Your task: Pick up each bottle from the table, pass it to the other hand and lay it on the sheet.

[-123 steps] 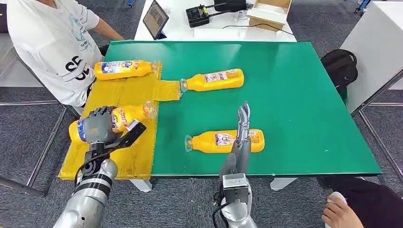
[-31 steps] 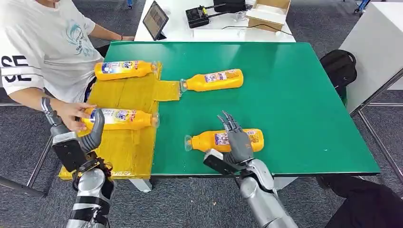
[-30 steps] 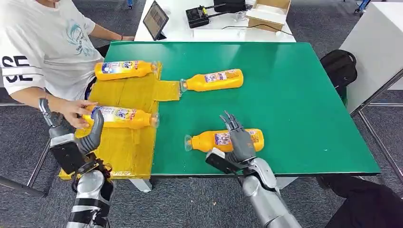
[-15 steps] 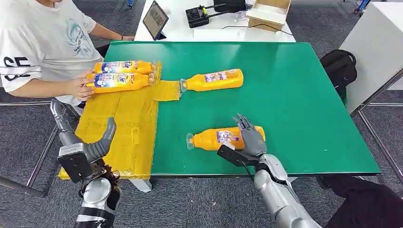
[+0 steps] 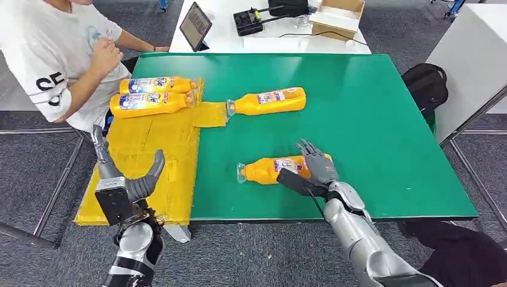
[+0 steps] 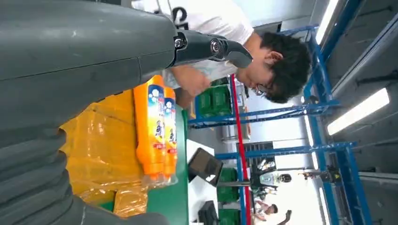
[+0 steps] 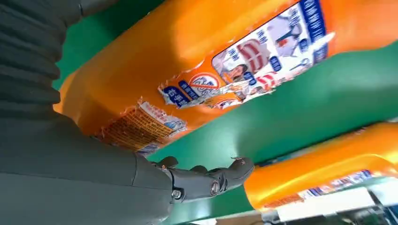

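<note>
Two orange bottles (image 5: pixel 156 84) (image 5: pixel 149 102) lie side by side at the far end of the yellow sheet (image 5: pixel 161 155); the left wrist view shows the pair (image 6: pixel 151 126) too. A third bottle (image 5: pixel 269 100) lies on the green table (image 5: pixel 370 131) just right of the sheet. The nearest bottle (image 5: pixel 266 170) lies on the table, and my right hand (image 5: pixel 317 169) is laid over its base end. In the right wrist view the thumb (image 7: pixel 211 180) stands off that bottle (image 7: pixel 187 70) with green showing between. My left hand (image 5: pixel 122 179) hovers open and empty over the sheet's near left corner.
A person in a white shirt (image 5: pixel 54 54) sits at the table's far left with an arm raised off the sheet. A white desk behind holds a tablet (image 5: pixel 195 25), a black device and a cardboard box (image 5: pixel 338 15). A black bag (image 5: pixel 426 84) sits right of the table.
The person slid the second bottle up beside the first on the sheet and lifted their hand away. My left hand drew back, empty. My right hand moved onto the near bottle.
</note>
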